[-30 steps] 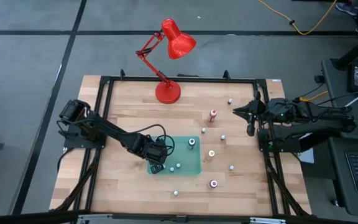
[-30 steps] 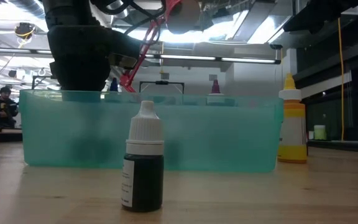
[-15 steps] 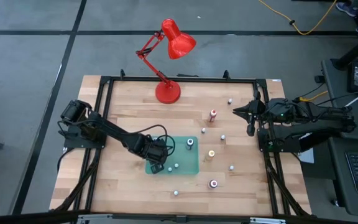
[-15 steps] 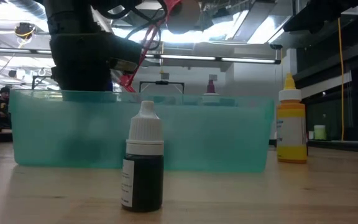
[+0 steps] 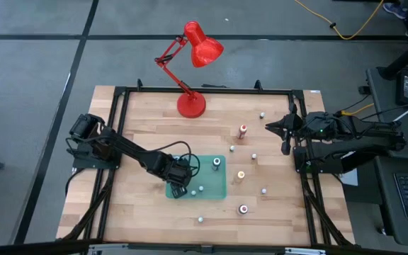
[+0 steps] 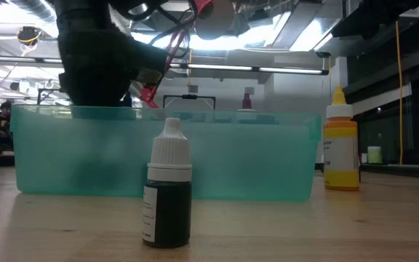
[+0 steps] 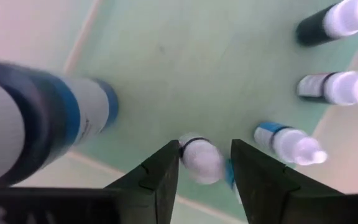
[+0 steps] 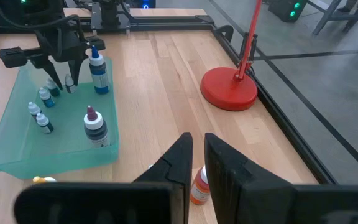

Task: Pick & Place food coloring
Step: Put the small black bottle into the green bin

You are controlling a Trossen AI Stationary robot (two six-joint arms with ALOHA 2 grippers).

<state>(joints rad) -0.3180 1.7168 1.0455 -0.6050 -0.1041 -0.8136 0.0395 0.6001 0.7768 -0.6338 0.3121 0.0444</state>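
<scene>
Left gripper low inside the green tray, at its near-left corner; in the left wrist view its fingers stand apart on either side of a small bottle of food coloring, no longer pressing it. Over the last second the jaws have parted and the tray has slid a little to the left. This reads as a release: the bottle now appears to stand on the tray floor, though blur leaves contact with the fingers uncertain. Four more small bottles stand nearby, with a larger blue bottle to one side. Several bottles remain on the table. Right gripper clenched, empty, waiting at the far right.
</scene>
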